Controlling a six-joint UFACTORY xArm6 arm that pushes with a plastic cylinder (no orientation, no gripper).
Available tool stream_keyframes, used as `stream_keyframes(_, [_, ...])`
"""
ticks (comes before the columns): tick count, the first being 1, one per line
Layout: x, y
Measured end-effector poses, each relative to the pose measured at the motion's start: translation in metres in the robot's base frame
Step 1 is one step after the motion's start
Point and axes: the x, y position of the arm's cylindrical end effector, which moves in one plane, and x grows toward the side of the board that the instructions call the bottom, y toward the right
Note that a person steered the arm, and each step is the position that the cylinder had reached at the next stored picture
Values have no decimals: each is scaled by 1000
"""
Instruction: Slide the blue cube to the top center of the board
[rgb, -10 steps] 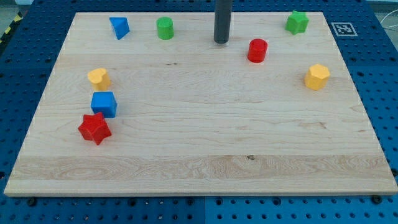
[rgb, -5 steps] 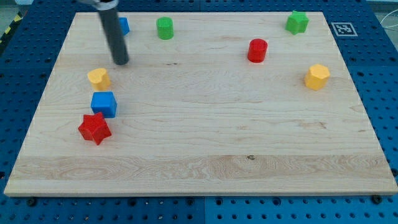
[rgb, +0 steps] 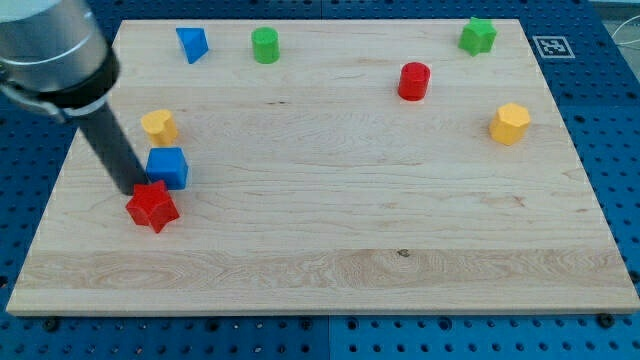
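The blue cube (rgb: 167, 167) sits near the view's left side of the wooden board (rgb: 330, 230), between a yellow block (rgb: 159, 125) above it and a red star block (rgb: 152, 206) below it. My tip (rgb: 132, 188) rests on the board just left of the blue cube's lower corner and just above the red star, close to both. The dark rod slants up to the view's top left, where the grey arm body covers the board's corner.
A blue triangular block (rgb: 192, 44) and a green cylinder (rgb: 265, 45) stand at the top left. A red cylinder (rgb: 414, 80), a green star block (rgb: 478, 36) and a yellow hexagonal block (rgb: 510, 123) stand at the right.
My tip has moved from the top centre leftward and then down, ending beside the blue cube and red star. No block has visibly moved.
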Motion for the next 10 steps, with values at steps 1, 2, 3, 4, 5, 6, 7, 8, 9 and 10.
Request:
stream_keyframes(1, [-10, 36])
stream_keyframes(2, [-18, 75])
stream_keyframes(3, [-37, 100])
stream_keyframes(4, [-56, 112])
stream_keyframes(5, [-57, 92])
stream_keyframes(6, [-58, 71])
stream_keyframes(7, [-80, 85])
stream_keyframes(8, [-90, 123])
stream_keyframes(9, [-106, 156])
stream_keyframes(10, [-124, 183])
